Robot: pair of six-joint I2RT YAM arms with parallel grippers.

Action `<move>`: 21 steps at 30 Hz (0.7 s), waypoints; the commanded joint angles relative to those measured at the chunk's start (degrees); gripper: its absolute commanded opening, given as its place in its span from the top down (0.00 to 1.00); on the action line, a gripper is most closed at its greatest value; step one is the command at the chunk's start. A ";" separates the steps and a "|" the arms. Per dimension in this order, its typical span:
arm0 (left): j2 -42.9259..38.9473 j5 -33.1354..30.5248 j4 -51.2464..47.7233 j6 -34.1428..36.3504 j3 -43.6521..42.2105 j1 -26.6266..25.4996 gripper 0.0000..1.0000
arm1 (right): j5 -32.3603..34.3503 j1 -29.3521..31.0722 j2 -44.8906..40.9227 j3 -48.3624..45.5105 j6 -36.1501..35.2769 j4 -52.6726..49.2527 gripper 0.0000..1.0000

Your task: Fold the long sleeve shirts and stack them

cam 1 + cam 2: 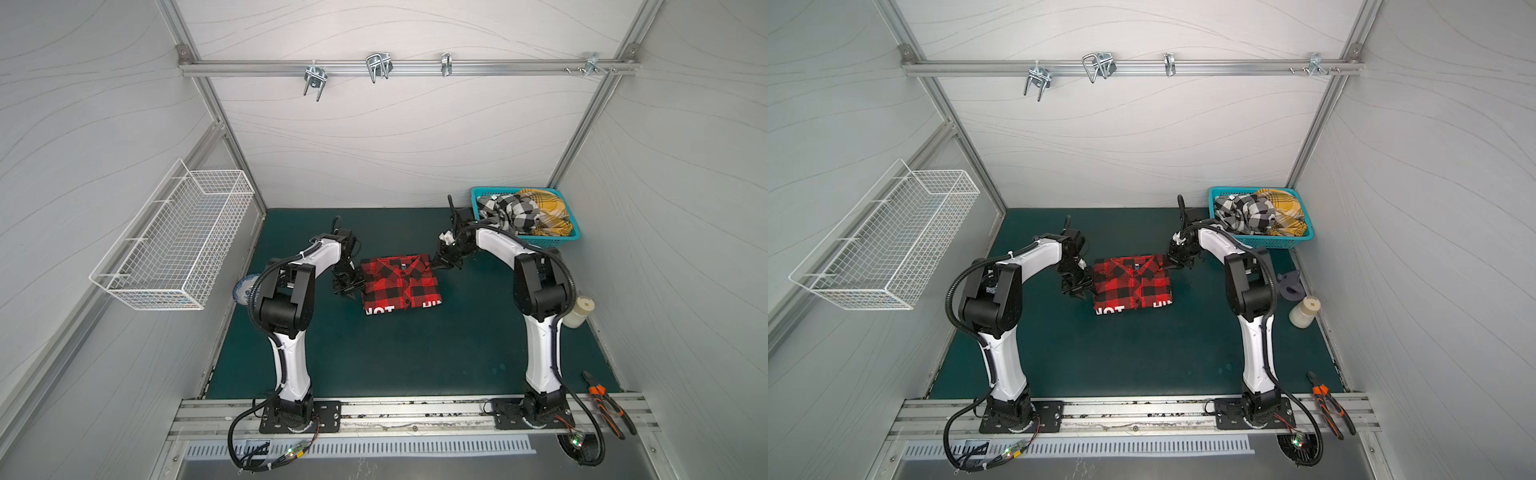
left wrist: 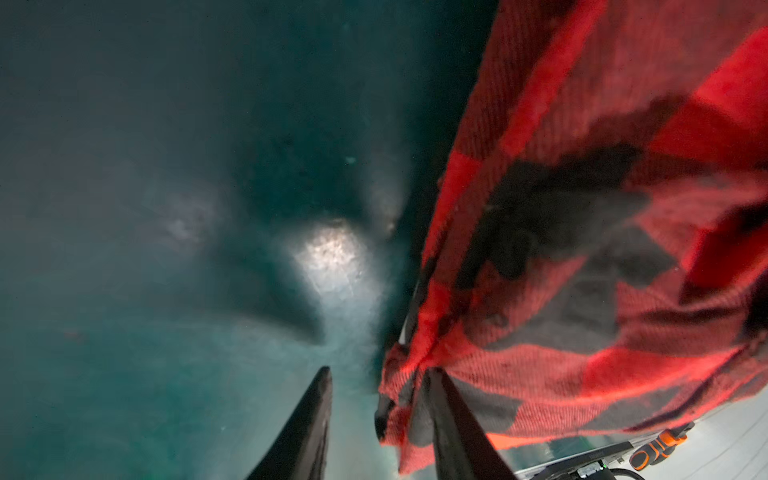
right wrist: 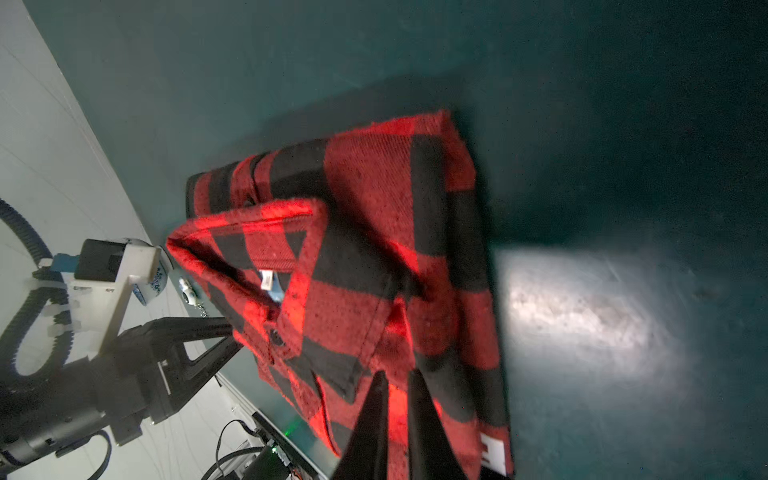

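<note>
Shirt (image 1: 399, 286) (roughly square fold): collar far, hem near, reading "NOT" and "HIN". Left claw (image 1: 348, 294) gapes; right claw (image 1: 437, 264) I cannot tell.

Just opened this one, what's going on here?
Two robot arms are working on a red-and-black shirt, which lies folded into a rectangle on the green mat. The left gripper sits open at the shirt's left edge, one finger against the cloth. The right gripper is over the far right corner, jaws nearly together; whether they pinch fabric is unclear. A black-and-white shirt and a yellow plaid shirt lie crumpled in the teal basket, not yet folded.
</note>
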 commanded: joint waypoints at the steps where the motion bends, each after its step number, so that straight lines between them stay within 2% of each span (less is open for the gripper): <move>1: 1.54 -0.29 -0.11 0.60 2.70 0.54 0.61 | -1.02 -0.11 4.04 2.70 -0.12 -2.73 0.89; 6: 2.50 1.45 0.30 0.29 3.64 0.63 0.59 | -1.24 -0.16 7.05 4.94 0.23 -3.11 0.88; 10: 2.19 1.76 0.41 -0.35 4.49 0.63 0.59 | -3.59 -0.21 5.47 8.94 -0.03 -6.23 0.85; 16: 5.45 -0.40 -0.48 -0.93 7.23 0.72 0.64 | -4.74 -0.62 -6.88 8.02 1.80 -8.43 0.73; 21: 7.95 -0.97 -0.14 -2.07 9.63 0.89 0.69 | -4.09 0.18 -21.37 -6.97 2.33 -6.47 0.72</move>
